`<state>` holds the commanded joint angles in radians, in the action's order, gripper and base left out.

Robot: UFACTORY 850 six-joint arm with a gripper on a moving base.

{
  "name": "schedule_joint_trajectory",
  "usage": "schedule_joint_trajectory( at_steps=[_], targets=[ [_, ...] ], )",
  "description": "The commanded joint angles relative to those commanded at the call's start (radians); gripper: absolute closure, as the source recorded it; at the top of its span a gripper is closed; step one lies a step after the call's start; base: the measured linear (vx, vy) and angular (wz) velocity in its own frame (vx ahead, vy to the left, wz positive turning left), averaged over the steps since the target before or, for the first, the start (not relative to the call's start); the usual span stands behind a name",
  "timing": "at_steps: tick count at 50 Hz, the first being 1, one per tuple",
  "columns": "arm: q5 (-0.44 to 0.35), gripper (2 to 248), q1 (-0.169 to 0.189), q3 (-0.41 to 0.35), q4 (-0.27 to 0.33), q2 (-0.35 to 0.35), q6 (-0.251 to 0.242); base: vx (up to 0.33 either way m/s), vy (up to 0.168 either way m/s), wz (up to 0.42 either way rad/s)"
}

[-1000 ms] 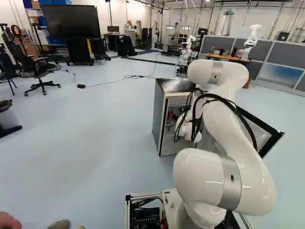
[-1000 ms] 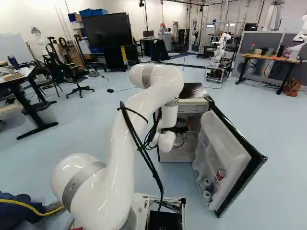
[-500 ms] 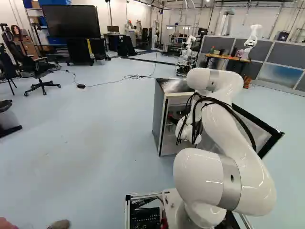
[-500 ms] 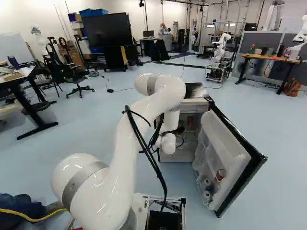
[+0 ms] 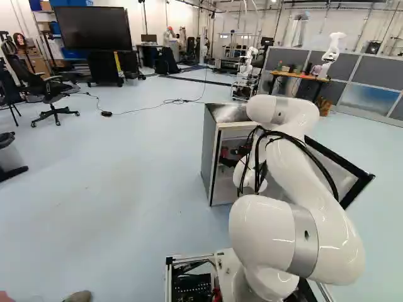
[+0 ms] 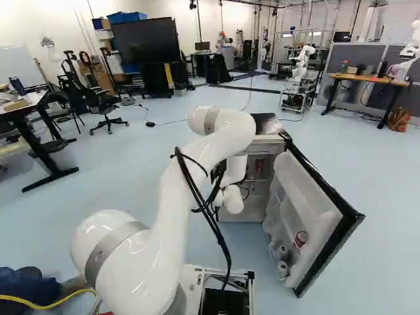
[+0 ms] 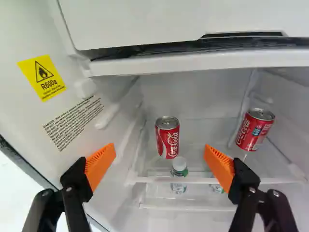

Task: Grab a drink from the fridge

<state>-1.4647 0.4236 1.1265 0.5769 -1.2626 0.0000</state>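
In the left base view my gripper [image 5: 228, 162] shows partly as a dark shape at the open front of the fridge [image 5: 211, 151]. The wrist view has the gripper [image 7: 160, 153] wide open, its orange pads far apart with nothing gripped. Ahead, roughly between the fingers, a red can [image 7: 167, 140] stands upright on a clear shelf [image 7: 217, 180]. A second red can [image 7: 256, 129] is near the fridge's side wall, beyond the other finger. Under the shelf is a bottle with a white cap [image 7: 179, 164].
The fridge door [image 6: 321, 203] hangs open on the right, with a red can [image 6: 300, 240] and other items in its racks. A white compartment edge [image 7: 193, 63] spans above the shelf. A black cable [image 5: 151, 108] lies on the floor; another robot [image 6: 303, 62] stands farther back.
My arm's elbow has come down and shifted a little to the right in the right base view, and the wrist has moved slightly too. The gripper remains open.
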Motion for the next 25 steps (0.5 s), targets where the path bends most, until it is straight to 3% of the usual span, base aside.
schedule_joint_trajectory(
  at_steps=[25],
  targets=[
    [-0.001,3,0.042,0.074,0.009,-0.036,0.000,0.000,0.000,0.000]
  ],
)
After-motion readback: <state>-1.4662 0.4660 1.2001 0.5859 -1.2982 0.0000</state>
